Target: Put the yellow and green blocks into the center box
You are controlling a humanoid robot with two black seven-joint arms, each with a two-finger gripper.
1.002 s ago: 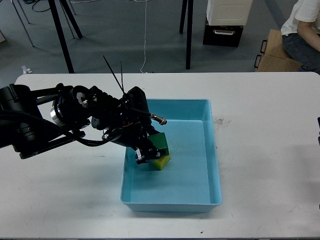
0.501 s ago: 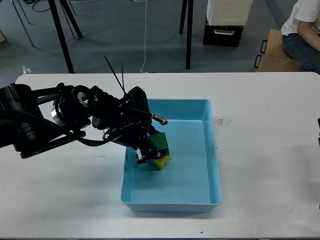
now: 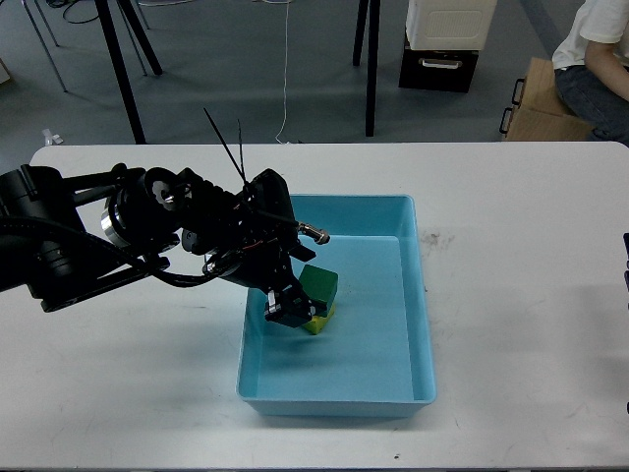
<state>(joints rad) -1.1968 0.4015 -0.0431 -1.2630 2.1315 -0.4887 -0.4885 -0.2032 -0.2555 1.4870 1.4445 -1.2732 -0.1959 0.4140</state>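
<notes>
The light blue box (image 3: 418,295) sits at the table's middle. Inside it, at the left, a green block (image 3: 320,283) rests tilted on a yellow block (image 3: 320,319), of which only a thin edge shows. My left gripper (image 3: 289,309) reaches down into the box from the left. Its dark fingers stand spread against the left side of the two blocks. It holds nothing that I can see. My right gripper is out of view.
The white table (image 3: 521,246) carries only the box. Two thin black cable ties (image 3: 224,146) stick up from my left arm. Beyond the far edge are stand legs, a black case (image 3: 438,67), a cardboard box (image 3: 539,103) and a seated person (image 3: 595,59).
The left gripper's fingers have spread wider. The green block has tipped and shifted slightly to the right, now covering more of the yellow block. The arm has barely moved.
</notes>
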